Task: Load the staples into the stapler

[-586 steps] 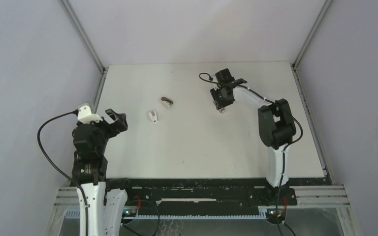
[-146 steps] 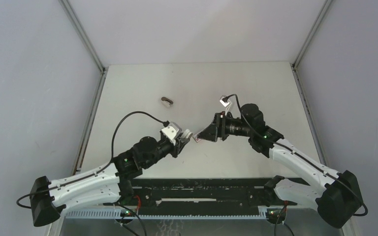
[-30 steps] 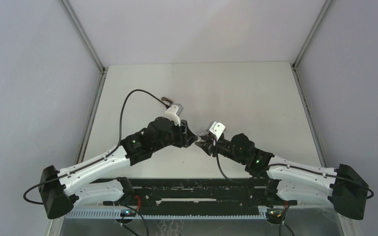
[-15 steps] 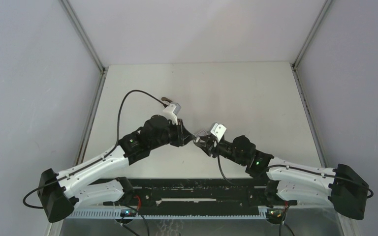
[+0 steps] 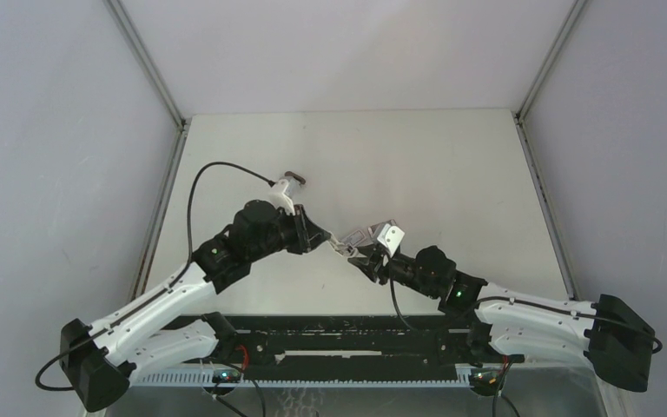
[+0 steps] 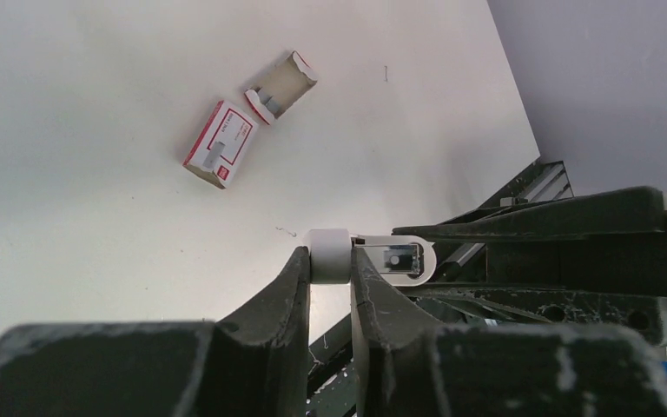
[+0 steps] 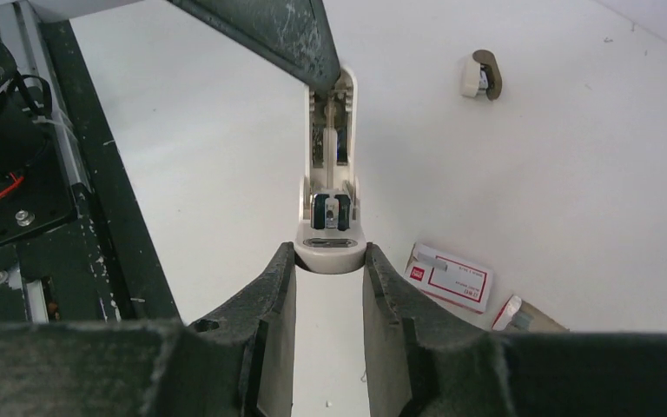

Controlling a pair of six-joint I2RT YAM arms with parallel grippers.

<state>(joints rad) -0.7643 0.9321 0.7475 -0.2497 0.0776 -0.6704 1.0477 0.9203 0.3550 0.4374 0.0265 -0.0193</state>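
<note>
My left tool is pressed together on the round white end of the stapler. My right tool pinches the opposite, wider end between its two fingers. The stapler therefore hangs in the air between both tools, above the table. In the right wrist view I look along its open channel.

Both arms meet over the middle of the table's width, somewhat closer to the near edge than to the far one.

On the surface below lie the staples, flat with the white label up. The tray is out of the box and lies just beside one corner of it. I cannot tell if they touch. In the right wrist view the box lies just beside the end of the stapler that I hold there.

A small brown and white thing lies farther away, toward the far left, well apart from the box.

The black rail of the near edge runs close on one side of my right tool. The far half and the right side of the table give plain white surface up to the grey walls.
</note>
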